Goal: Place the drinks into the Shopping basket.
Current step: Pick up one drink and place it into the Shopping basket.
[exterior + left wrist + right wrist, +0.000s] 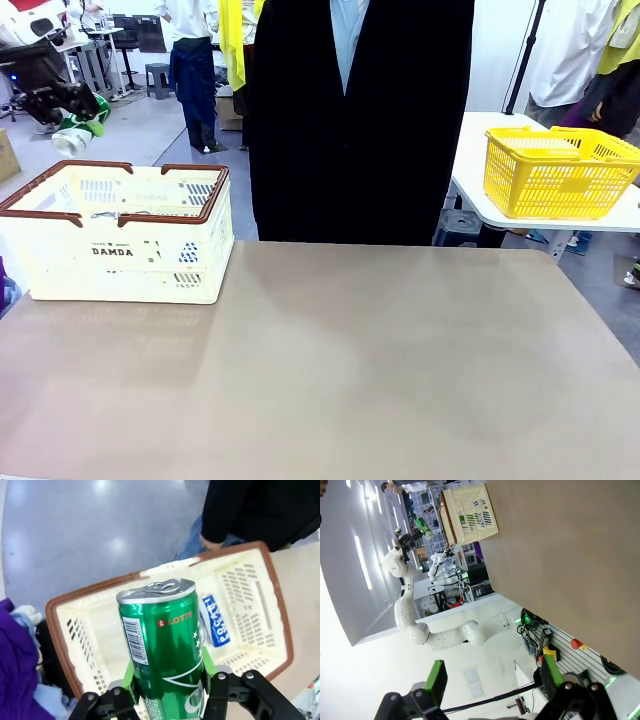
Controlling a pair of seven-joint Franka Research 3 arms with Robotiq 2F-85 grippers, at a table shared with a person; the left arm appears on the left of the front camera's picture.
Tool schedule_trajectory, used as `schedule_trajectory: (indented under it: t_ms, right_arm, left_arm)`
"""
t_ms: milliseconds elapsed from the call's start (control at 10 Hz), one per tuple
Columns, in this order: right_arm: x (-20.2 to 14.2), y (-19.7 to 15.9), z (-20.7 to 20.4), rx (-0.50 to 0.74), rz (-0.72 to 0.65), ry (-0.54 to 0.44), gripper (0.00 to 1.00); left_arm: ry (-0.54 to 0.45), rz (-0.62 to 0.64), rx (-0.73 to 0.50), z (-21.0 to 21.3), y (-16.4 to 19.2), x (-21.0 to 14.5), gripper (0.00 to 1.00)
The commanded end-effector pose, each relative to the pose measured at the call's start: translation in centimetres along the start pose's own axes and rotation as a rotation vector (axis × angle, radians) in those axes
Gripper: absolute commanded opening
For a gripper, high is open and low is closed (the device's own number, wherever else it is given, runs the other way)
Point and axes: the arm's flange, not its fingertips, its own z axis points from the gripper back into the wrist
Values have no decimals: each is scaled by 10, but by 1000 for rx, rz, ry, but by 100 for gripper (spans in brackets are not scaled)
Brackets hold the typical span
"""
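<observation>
**Green can held above the basket**

The left gripper [167, 690] clamps its fingers on the green can [162, 645], above the Shopping basket [260, 625] on the desk [350, 360]. The blue can [215, 620] lies inside. The right gripper [492, 677] is spread wide, holding nothing

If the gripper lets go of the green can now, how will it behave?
The green can hangs above the basket, so it would probably drop in. It's round and smooth, so it may roll toward the blue can. Thin metal might dent.

Green can [165, 650] above basket [250, 610]
</observation>
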Motion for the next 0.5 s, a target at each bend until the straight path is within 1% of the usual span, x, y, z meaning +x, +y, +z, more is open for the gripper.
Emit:
schedule_trajectory:
  t_ms: [0,100,200,300,400]
  right_arm:
    - [-3,3,2,-8,-12,12,100]
    - [-3,3,2,-8,-12,12,100]
    - [-3,3,2,-8,-12,12,100]
    - [-3,3,2,-8,-12,12,100]
    - [-3,3,2,-8,-12,12,100]
  left_arm:
    - [128,14,100,-15,-14,-32,0]
    - [127,18,180,-24,-21,-56,0]
    - [107,13,211,-32,-24,-72,0]
    - [73,51,222,-45,-21,-75,0]
    - [49,89,222,-57,-15,-70,0]
